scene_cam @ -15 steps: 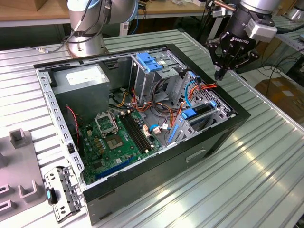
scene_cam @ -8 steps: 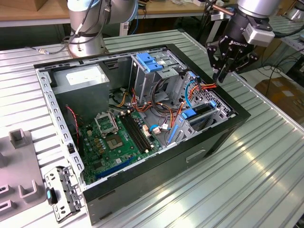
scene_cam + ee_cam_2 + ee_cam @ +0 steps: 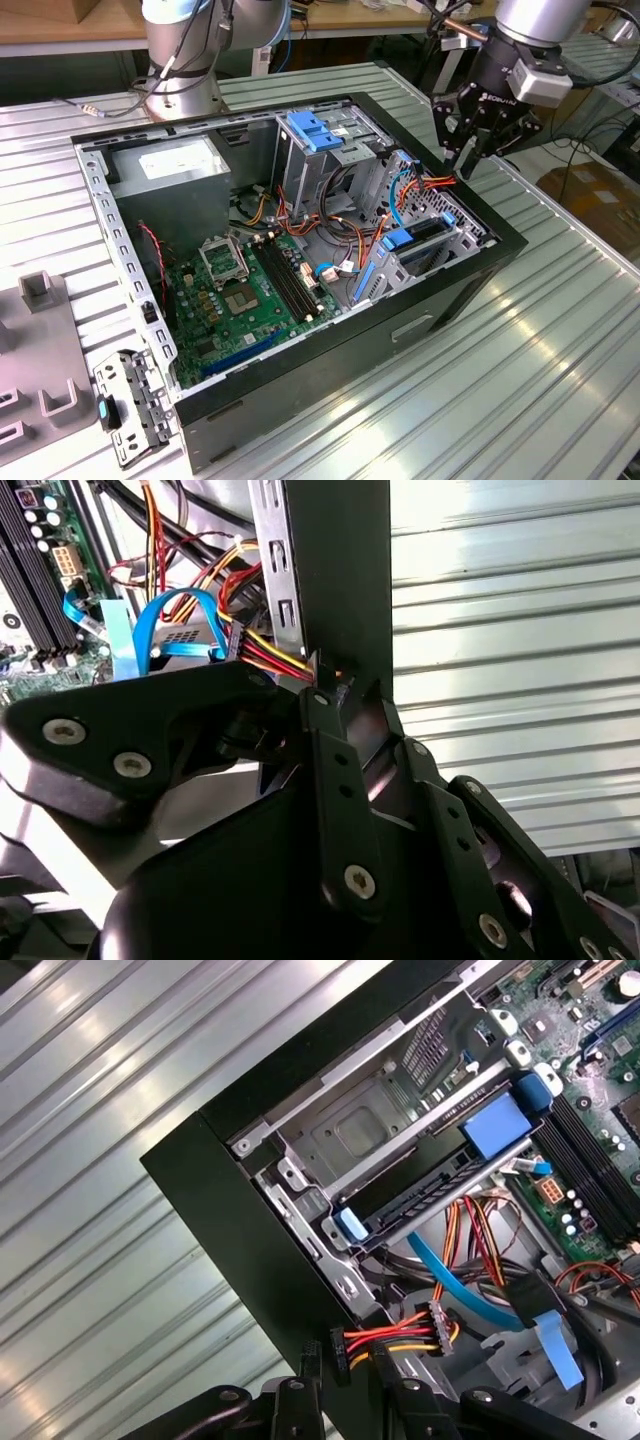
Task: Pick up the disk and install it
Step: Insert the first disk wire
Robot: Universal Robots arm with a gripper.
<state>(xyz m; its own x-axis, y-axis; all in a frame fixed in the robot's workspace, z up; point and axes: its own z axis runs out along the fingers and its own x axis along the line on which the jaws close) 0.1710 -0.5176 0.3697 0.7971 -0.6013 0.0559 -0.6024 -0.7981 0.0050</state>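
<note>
Disk is sitting, as far as I can judge, already in the lower bay of the drive cage, its connector edge facing the case's open middle. The hand is hanging over the case rim just beside that cage, fingers still part open around a black power plug. The disk is lying down and inward from it.
</note>
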